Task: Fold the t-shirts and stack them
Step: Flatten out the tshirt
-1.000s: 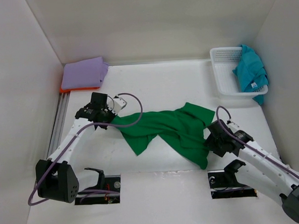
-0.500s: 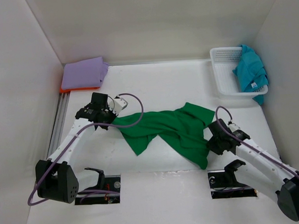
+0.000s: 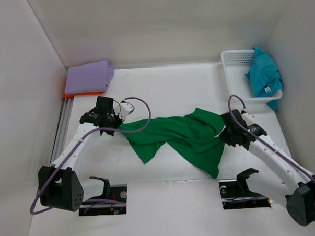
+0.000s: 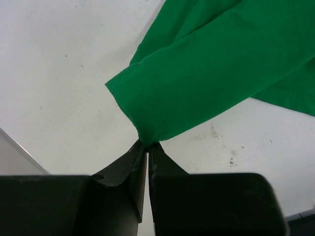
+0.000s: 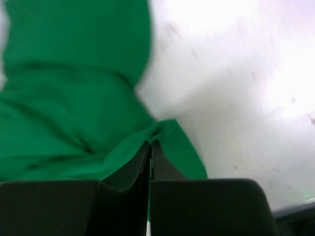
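Left wrist view has the left pincer [image 4: 147,144] closed tight on the very edge of a sleeve-like flap of the green t-shirt [image 4: 211,69], with only a sliver of cloth between the jaws. At the shirt's right side the right pincer [image 5: 150,144] is likewise shut, nipping a raised fold. Between them the shirt lies rumpled across the middle of the worktop [image 3: 166,89]. Far left, a folded lavender t-shirt [image 3: 89,76] rests on an orange t-shirt [image 3: 73,94]; far right, a teal t-shirt [image 3: 264,74] hangs over a basket [image 3: 233,75]. Likely trouble: so thin a bite on the flap could slip once the arms pull apart, and the right grip may hold a bunched fold rather than a true corner, leaving the shirt twisted.
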